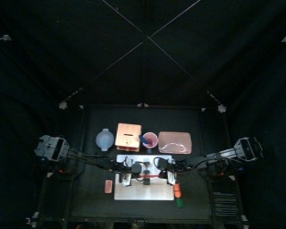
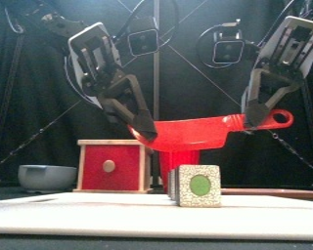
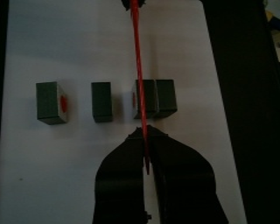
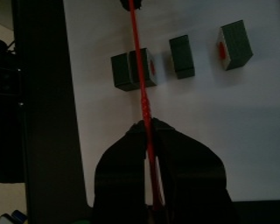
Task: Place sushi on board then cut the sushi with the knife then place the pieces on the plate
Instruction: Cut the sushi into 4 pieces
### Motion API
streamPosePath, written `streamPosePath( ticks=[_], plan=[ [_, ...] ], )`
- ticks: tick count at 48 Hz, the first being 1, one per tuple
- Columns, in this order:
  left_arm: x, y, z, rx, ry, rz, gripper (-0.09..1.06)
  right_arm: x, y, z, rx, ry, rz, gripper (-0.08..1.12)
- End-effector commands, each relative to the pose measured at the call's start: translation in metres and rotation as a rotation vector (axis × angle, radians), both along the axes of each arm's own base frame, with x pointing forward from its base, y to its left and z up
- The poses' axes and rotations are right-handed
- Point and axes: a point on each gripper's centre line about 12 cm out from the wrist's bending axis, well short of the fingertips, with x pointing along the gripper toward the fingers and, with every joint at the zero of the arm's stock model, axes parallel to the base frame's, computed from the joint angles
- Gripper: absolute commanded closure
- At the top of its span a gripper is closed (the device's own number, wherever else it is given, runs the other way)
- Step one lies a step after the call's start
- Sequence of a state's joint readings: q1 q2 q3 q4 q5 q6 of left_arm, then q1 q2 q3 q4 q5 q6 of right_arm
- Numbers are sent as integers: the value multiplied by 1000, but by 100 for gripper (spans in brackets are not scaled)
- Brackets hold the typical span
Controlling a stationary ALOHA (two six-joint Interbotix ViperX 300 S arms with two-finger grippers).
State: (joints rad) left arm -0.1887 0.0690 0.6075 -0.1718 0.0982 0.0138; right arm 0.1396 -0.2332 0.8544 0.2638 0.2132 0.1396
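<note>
Nearest your front camera, one toy sushi piece [image 2: 199, 186] stands on the white cutting board [image 2: 67, 217], its speckled face with a green centre turned to the lens. Your wrist views show it as one of four dark green pieces in a row on the board, two thin slices touching each other, a third set apart and a thicker block [image 3: 157, 98]. You have both arms on the red toy knife [image 2: 186, 132]: your left gripper [image 2: 146, 131] is clamped tight on one end and your right gripper [image 2: 261, 121] is clamped on the other, near its ring. The blade runs level between them, crosswise over the two touching slices. Whether the edge touches the sushi cannot be told from these views. Behind the board, along the back of the table, you can see the blue-grey bowl [image 2: 47, 177], the pale wooden box [image 2: 113, 166] with its red drawer front, the red cup [image 1: 149, 139] and the pink tray [image 1: 174, 141], all well apart from the sushi.
</note>
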Motion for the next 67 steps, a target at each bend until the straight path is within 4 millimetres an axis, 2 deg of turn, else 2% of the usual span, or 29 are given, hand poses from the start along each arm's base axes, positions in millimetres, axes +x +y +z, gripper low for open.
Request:
streamPosePath(
  ticks=[1,35,67],
  plan=[
    [3,-12,8,-6,-24,-27,64,-1,5,10,22,-31,1,70],
    [4,-19,-10,-34,28,-11,64,0,17,-15,42,47,7,70],
    [3,-19,-11,-38,35,-7,64,1,23,-14,56,36,9,70]
  ],
)
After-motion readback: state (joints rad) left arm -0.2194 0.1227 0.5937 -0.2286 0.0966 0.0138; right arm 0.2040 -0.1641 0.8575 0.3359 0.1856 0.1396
